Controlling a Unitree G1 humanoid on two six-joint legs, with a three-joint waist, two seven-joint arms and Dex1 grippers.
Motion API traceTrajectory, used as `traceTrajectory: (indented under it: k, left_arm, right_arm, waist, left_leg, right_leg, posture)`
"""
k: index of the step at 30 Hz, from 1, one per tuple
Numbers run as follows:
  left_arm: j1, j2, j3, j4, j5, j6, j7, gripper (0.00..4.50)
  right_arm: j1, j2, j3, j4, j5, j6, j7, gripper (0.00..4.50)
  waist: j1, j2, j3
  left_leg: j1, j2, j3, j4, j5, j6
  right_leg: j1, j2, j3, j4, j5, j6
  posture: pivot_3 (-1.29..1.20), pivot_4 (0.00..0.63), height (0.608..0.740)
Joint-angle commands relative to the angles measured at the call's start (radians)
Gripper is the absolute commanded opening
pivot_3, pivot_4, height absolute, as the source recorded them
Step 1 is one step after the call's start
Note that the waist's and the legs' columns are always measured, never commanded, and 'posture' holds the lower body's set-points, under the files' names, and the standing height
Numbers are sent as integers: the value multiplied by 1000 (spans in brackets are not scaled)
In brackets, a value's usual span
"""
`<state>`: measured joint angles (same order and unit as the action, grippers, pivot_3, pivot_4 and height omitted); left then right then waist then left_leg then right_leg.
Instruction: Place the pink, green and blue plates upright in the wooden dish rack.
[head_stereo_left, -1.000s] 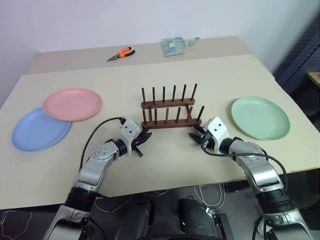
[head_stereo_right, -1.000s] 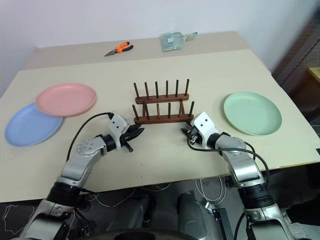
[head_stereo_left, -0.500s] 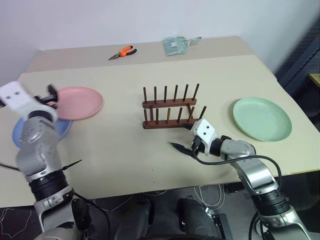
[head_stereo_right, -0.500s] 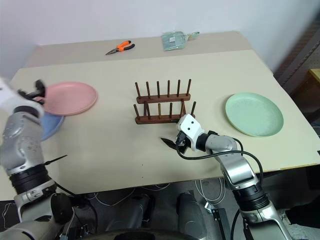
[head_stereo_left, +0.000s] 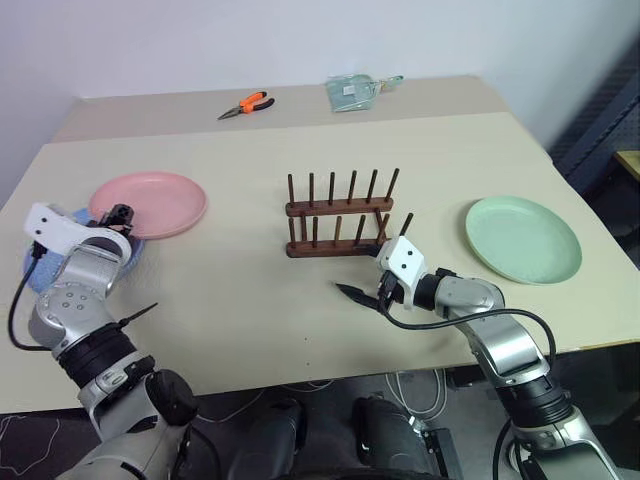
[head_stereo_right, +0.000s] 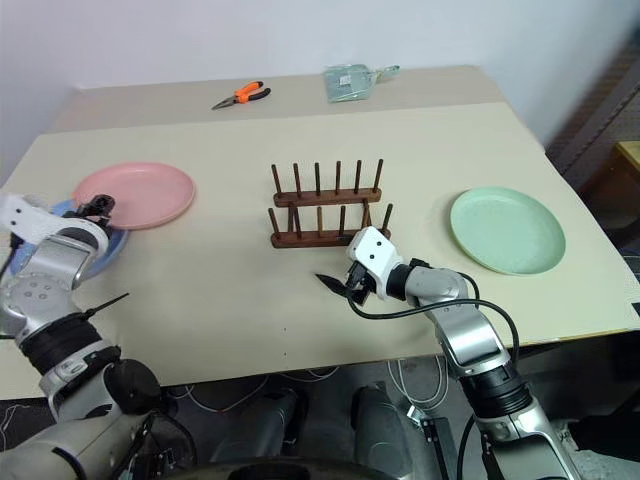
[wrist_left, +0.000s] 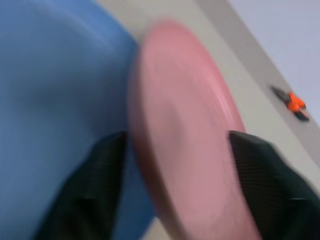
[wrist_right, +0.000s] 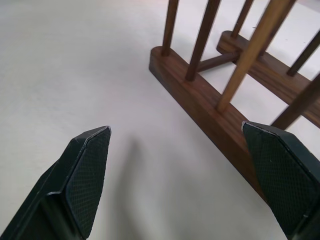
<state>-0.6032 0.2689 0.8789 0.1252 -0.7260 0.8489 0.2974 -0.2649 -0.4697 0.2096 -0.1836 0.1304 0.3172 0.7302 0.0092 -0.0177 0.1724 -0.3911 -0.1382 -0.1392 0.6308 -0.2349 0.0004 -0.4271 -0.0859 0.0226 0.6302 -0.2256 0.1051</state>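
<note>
No plate is standing in the wooden dish rack (head_stereo_left: 340, 217) yet; all three placements are outstanding. The rack is sitting empty at the centre of the worktop (head_stereo_left: 250, 300). The pink plate (head_stereo_left: 150, 204) is lying flat at the worktop's left side, overlapping the blue plate (head_stereo_right: 108, 244), which is lying partly beneath it. The green plate (head_stereo_left: 523, 238) is lying flat at the right, well apart from the rack.

The left gripper (wrist_left: 175, 175) is positioned at the near rim of the pink plate, its jaws spread with one finger on each side of the rim and not closed on it. The right gripper (wrist_right: 180, 170) is hovering just beside the rack's near base bar, jaws wide open and holding nothing. The pink plate appears to be the first pickup.
</note>
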Motion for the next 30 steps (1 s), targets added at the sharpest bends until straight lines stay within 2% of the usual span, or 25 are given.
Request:
traceTrajectory:
  k: [1,3,4,10,14,19,24,29,30]
  left_arm:
    - [-29,32,5,36,-37,-28,-12,1517]
    - [-30,36,-17,24,-49,-37,-37,415]
    - [-26,35,-35,0,-51,-52,-59,53]
    - [-2,37,-185,-188,-44,-99,-176,53]
    - [-46,0,-336,-310,-52,-77,-205,53]
    - [-124,-81,-479,-364,-51,-56,-180,53]
    - [-192,-204,-538,-366,-99,-29,-99,53]
    - [-178,-258,-555,-382,-140,7,-78,53]
    - [-171,-262,-559,-388,-151,16,-78,14]
  right_arm:
    - [15,-10,-40,-45,17,-4,-6,4263]
    - [27,-39,-70,-70,46,26,13,4381]
    - [31,-59,-88,-91,59,44,23,4500]
    - [2,-167,-158,-222,100,96,67,4500]
    - [-156,-146,-146,-234,59,38,29,4500]
    - [-359,-85,-65,-118,-83,-90,-44,4500]
    - [-468,-79,52,51,-295,-299,-109,4500]
    - [-521,-85,106,205,-472,-439,-206,4500]
    - [-527,-80,106,227,-490,-452,-223,4246]
  waist:
    - [1,0,0]
    - [3,0,0]
    - [4,-1,0]
    - [4,-2,1]
    - [1,-2,1]
    - [3,-3,2]
    - [3,-4,2]
    - [1,-4,2]
    - [1,-4,2]
  left_leg:
    - [0,0,0,0,0,0]
    - [0,0,0,0,0,-1]
    - [0,0,0,0,0,-1]
    - [-1,0,0,0,-1,1]
    - [0,0,1,0,-1,1]
    - [-1,0,1,0,0,0]
    - [-1,0,2,0,2,-4]
    - [-1,0,3,0,2,-4]
    - [-1,0,3,0,2,-4]
  right_leg:
    - [0,0,0,0,0,0]
    - [0,0,0,0,0,0]
    - [0,0,0,0,0,0]
    - [0,-1,0,-1,0,0]
    - [0,-1,1,0,0,0]
    - [0,-1,0,-1,0,0]
    - [0,-1,1,-1,0,0]
    - [-1,-1,1,-1,0,0]
    - [-1,0,2,-1,0,0]
  posture:
    - [0,150,740]
    - [0,150,740]
    - [0,150,740]
    - [0,150,740]
    - [0,150,740]
    - [0,150,740]
    - [0,150,740]
    - [0,150,740]
    - [0,150,740]
